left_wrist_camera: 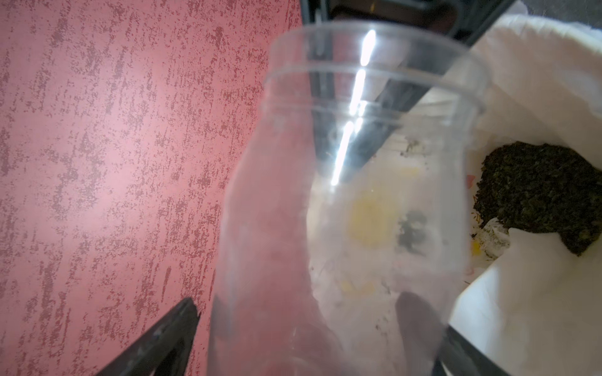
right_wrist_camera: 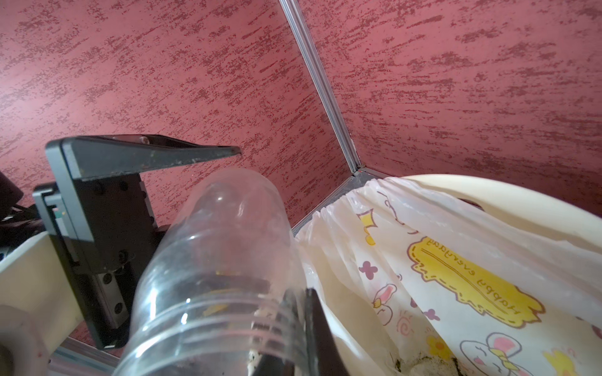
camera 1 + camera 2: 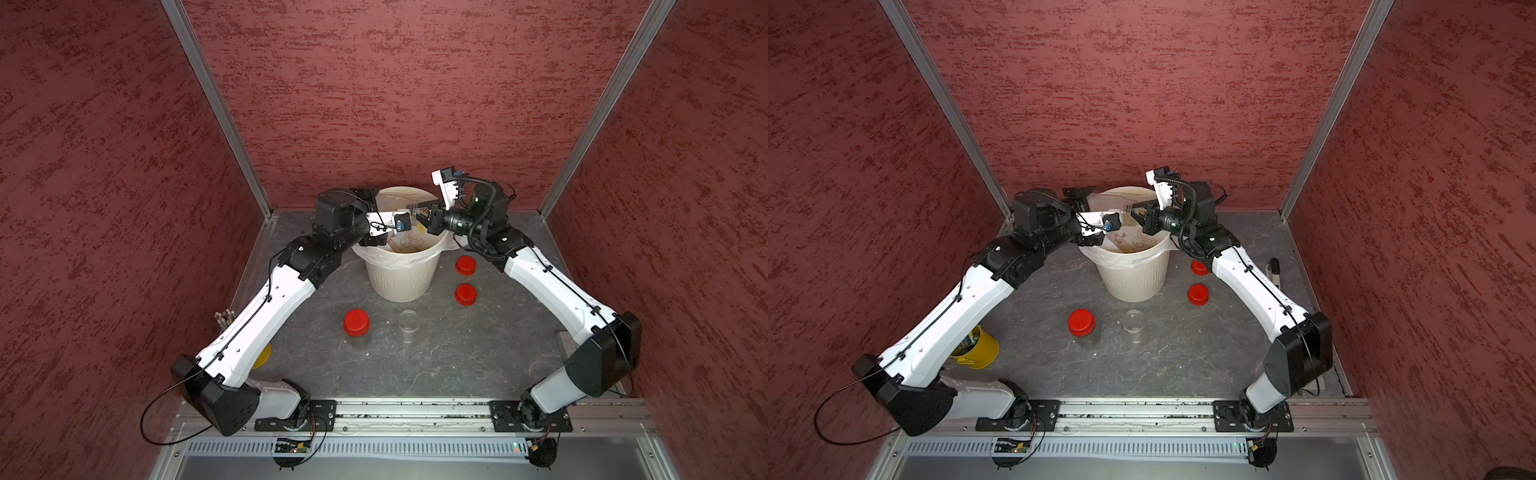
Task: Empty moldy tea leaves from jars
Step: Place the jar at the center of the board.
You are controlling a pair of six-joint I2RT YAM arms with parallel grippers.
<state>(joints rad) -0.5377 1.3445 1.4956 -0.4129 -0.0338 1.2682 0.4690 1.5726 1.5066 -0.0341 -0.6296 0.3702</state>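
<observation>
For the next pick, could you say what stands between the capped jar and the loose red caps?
An uncapped clear jar, upright, in both top views.

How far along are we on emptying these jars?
Done: one open jar stands empty on the table, with two loose caps beside the bin. In hand: the right gripper pinches the held jar, seemingly empty, over the bin; tea leaves lie inside. To do: the capped jar.

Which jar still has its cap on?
The capped jar on the table, left-arm side. The open jar beside it and the held jar over the bin lack caps.
</observation>
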